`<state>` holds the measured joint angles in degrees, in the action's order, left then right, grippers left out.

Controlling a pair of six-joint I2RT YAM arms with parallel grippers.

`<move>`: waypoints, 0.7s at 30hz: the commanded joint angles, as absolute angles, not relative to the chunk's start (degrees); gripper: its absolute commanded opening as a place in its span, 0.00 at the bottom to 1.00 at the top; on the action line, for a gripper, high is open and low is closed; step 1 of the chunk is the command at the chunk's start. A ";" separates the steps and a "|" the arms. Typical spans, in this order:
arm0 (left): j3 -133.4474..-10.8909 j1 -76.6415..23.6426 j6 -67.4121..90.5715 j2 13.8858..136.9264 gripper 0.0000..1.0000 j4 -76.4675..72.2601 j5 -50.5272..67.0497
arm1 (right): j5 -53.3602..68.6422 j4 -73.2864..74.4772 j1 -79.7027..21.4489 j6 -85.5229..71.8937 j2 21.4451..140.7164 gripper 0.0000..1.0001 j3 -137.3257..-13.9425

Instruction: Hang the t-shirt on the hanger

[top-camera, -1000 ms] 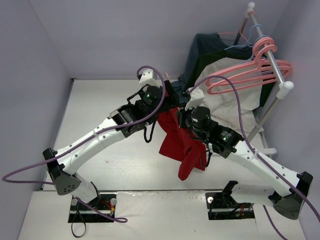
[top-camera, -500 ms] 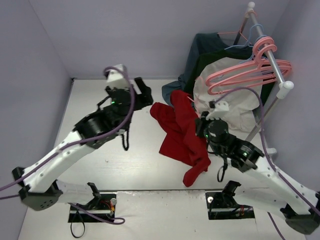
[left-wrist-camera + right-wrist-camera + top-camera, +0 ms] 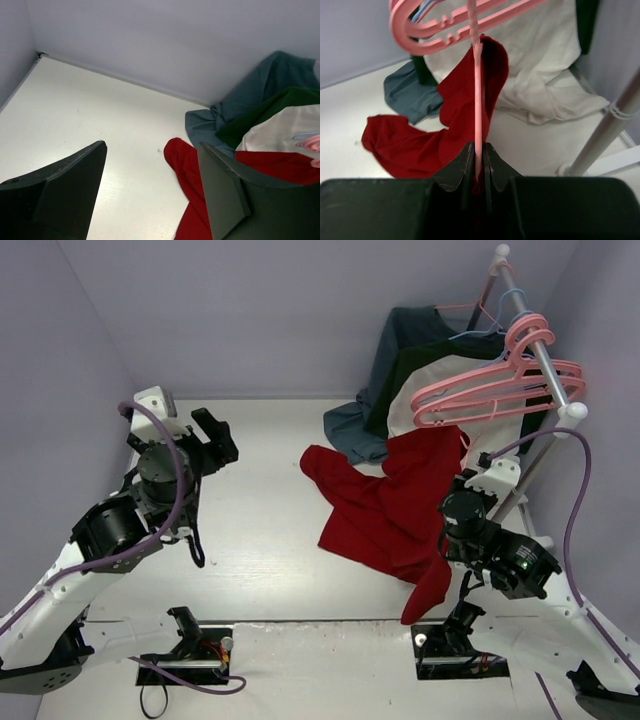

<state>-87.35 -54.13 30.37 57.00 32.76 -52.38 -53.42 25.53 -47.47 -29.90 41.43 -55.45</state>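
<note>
Our right gripper [image 3: 476,170] clamps tight on the hanger [image 3: 478,100], whose pink bar rises from the jaws with the t-shirt [image 3: 420,150] draped against it and trailing onto the table [image 3: 345,115]. Our left gripper [image 3: 150,195] hangs wide and empty, well apart.

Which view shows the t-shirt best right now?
Top external: it shows the whole t-shirt. Left wrist catches only patches past its fingers; right wrist shows only part, behind the hanger.

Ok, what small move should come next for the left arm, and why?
Probably move the open left gripper toward the loose end of the t-shirt on the table. The right gripper is shut on the hanger with red cloth around it, but most of the shirt lies spread, not hung.
</note>
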 commanded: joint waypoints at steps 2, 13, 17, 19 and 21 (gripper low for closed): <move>-87.73 -53.95 28.34 57.92 0.69 32.80 -53.53 | -65.50 23.63 -45.15 -33.06 44.23 0.00 -61.59; -87.54 -51.37 24.93 57.71 0.69 33.04 -50.61 | -79.49 22.99 -44.91 -38.02 62.33 0.00 -80.72; -87.40 -49.93 24.03 56.76 0.69 33.84 -49.72 | -78.15 22.94 -44.65 -40.35 65.71 0.00 -81.70; -86.90 -49.41 23.67 55.96 0.69 33.91 -49.51 | -77.26 22.85 -44.82 -42.10 65.12 0.00 -79.42; -86.27 -48.68 23.31 54.82 0.69 33.84 -49.12 | -77.22 22.85 -44.79 -44.64 63.50 0.00 -75.08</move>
<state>-86.33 -49.96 25.31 57.17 34.84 -49.78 -71.86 26.53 -45.04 -38.24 66.05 -78.64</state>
